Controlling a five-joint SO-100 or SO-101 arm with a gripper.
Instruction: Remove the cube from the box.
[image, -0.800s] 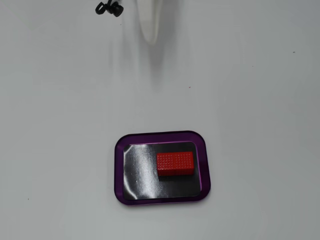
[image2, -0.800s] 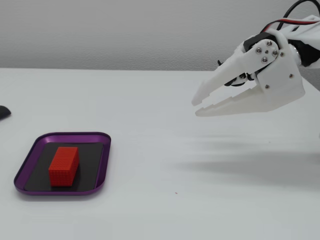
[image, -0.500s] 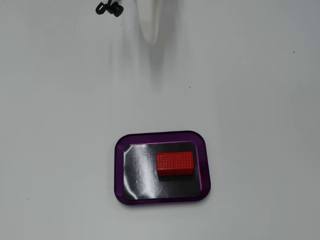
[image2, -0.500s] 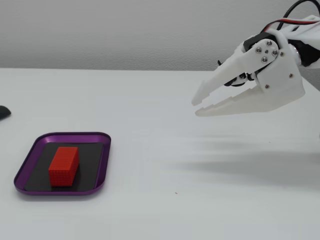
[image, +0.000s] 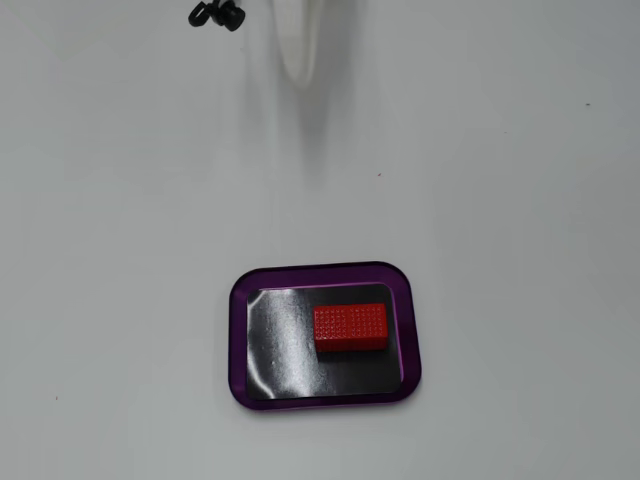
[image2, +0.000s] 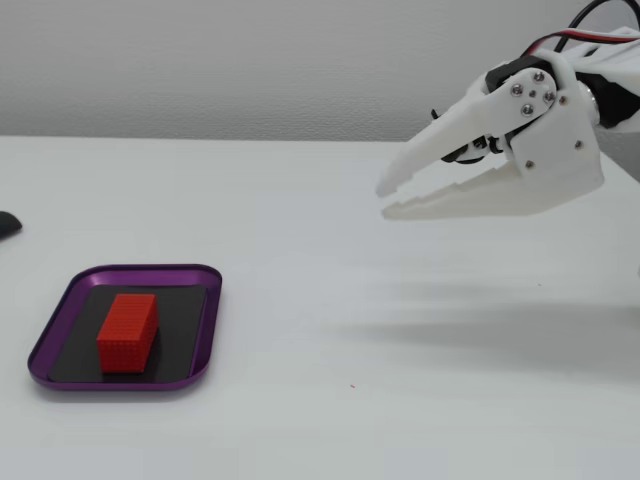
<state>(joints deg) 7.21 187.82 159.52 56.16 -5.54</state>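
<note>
A purple-rimmed box (image2: 196, 330) with a glossy black floor is sitting on the near left part of a plain white desk (image2: 320, 300) in a fixed view from the side. A red cube (image2: 127, 332) is lying flat inside it, resting on the black floor, its long axis running near to far in this view. Seen from above in a fixed view, the cube (image: 350, 327) is lying toward the right side of the box (image: 240, 340), long axis running left to right. No writing is readable. Farther right, a white pincer (image2: 384, 199) is hanging above the desk, well apart from the box, its jaws slightly parted and holding nothing, tips pointing left. At the far left edge, a small dark object (image2: 8, 224) is lying on the desk.
</note>
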